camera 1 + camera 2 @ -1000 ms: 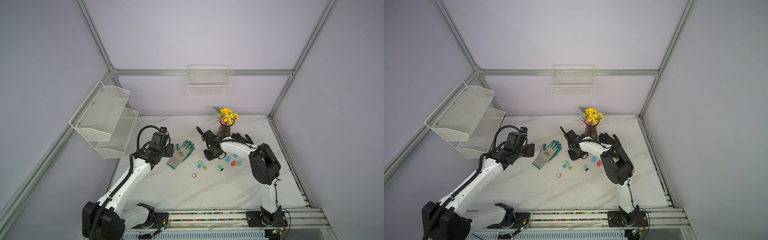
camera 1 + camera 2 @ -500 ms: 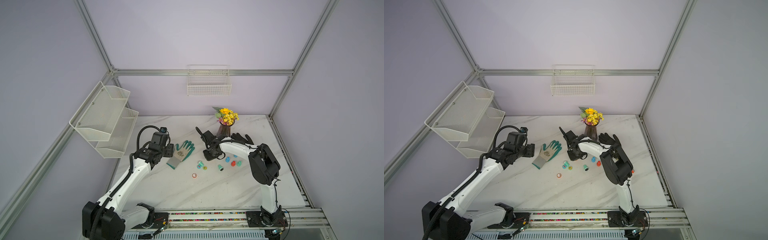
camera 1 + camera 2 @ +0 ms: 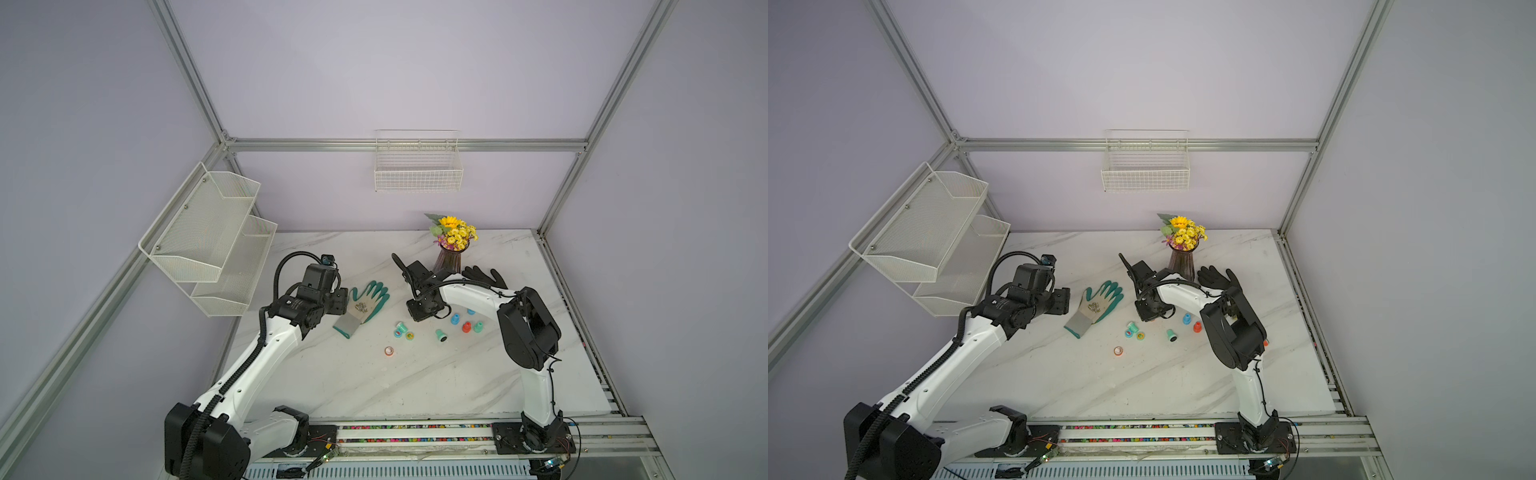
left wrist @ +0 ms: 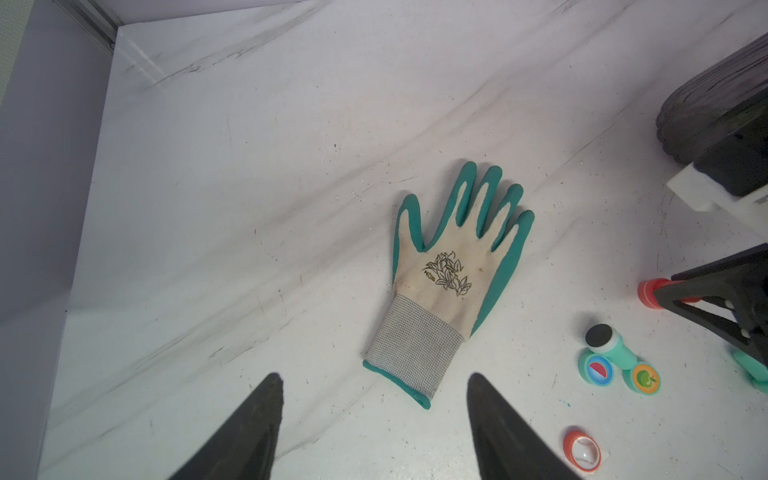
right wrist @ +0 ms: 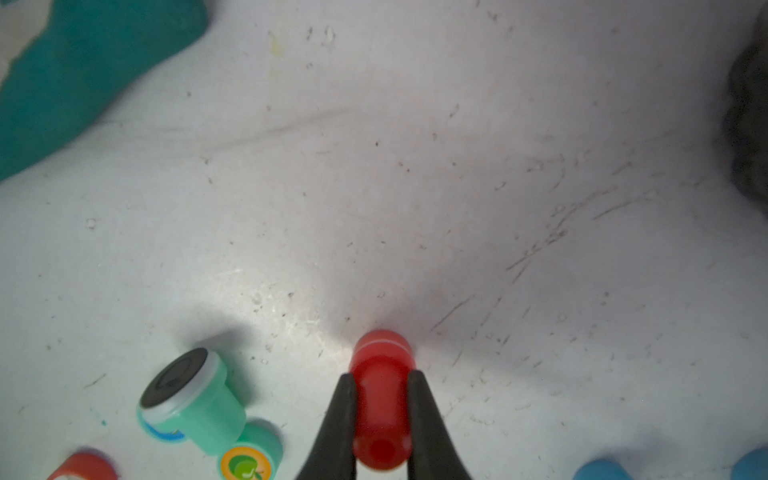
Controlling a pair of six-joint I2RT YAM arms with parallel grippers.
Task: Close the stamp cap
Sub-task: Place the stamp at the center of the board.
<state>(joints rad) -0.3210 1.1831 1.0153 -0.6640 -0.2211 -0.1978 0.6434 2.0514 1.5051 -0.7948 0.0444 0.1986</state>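
Note:
My right gripper (image 5: 381,376) is shut on a red stamp (image 5: 382,407), held by its sides just above the marble table (image 5: 415,187). From the left wrist view the red stamp (image 4: 650,293) shows at the tip of the right fingers (image 4: 706,299). An orange-red cap (image 4: 582,451) with a clear top lies alone on the table; it shows in both top views (image 3: 389,351) (image 3: 1118,351). My left gripper (image 4: 374,378) is open, hovering over the cuff of a teal and cream glove (image 4: 449,266), holding nothing.
A mint stamp (image 5: 187,399) lies on its side beside two round mint caps (image 4: 596,370) (image 4: 644,378). More blue, red and mint stamps (image 3: 466,327) stand to the right. A flower vase (image 3: 451,257) and a black glove (image 3: 484,276) are behind.

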